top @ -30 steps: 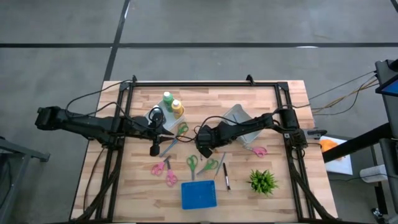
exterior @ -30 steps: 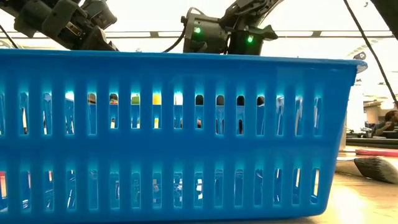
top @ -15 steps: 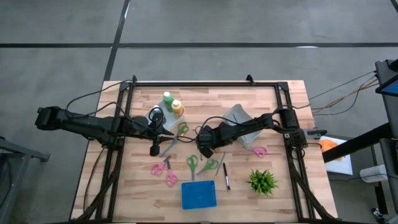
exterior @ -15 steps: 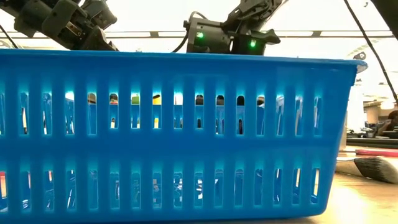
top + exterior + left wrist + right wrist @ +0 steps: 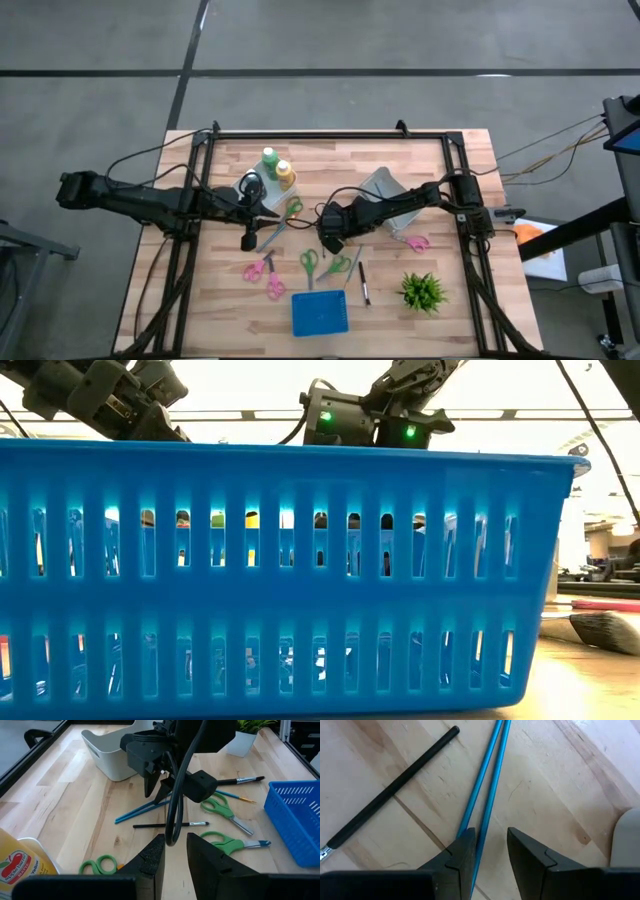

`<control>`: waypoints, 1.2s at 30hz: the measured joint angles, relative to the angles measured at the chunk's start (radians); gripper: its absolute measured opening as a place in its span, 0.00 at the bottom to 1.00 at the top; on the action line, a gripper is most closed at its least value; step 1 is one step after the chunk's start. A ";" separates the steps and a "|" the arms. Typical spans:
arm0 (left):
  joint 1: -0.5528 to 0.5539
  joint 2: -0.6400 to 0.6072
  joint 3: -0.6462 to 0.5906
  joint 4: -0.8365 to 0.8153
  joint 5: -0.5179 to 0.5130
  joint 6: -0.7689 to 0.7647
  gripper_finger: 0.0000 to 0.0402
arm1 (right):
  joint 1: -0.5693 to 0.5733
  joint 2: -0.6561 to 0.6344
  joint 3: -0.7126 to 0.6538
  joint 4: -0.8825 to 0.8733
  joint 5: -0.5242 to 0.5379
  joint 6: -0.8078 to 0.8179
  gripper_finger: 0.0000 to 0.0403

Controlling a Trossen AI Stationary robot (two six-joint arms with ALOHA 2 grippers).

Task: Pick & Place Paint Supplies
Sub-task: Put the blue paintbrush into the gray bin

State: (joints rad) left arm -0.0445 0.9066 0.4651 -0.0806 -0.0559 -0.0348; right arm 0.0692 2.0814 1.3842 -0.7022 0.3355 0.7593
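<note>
Since a second ago, only the right arm has shifted slightly: in the low view its wrist with the green lights sits a little farther right above the basket rim, while everything on the tabletop (image 5: 330,160) lies as before.

Largest to smallest: the wooden tabletop carries a white bin (image 5: 107,750) toward the right arm's side, a blue basket (image 5: 320,313) at the near edge, a small potted plant (image 5: 422,291), and several green and pink scissors. Two squeeze bottles, green (image 5: 269,159) and yellow-orange (image 5: 285,174), stand together near the left arm.

The right claw (image 5: 487,852) hangs low over two blue brushes (image 5: 487,790) lying side by side, its fingers partly apart with the handles running into the gap between them; whether they touch the handles cannot be told. A black brush (image 5: 390,790) lies just beside.

The left claw (image 5: 172,852) hovers narrowly parted near the bottles, holding nothing.
</note>
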 joint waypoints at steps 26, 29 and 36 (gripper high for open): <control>0.000 0.000 0.000 0.000 0.000 0.000 0.20 | 0.000 -0.004 -0.003 0.025 -0.031 -0.008 0.04; 0.000 0.000 0.000 0.000 0.000 0.000 0.20 | 0.000 -0.013 -0.004 0.025 -0.034 -0.011 0.04; 0.000 0.000 0.000 0.001 0.000 0.000 0.21 | -0.001 -0.042 -0.007 -0.001 -0.037 -0.019 0.04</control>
State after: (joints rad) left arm -0.0444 0.9066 0.4651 -0.0800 -0.0559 -0.0346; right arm 0.0685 2.0393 1.3769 -0.7033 0.2984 0.7403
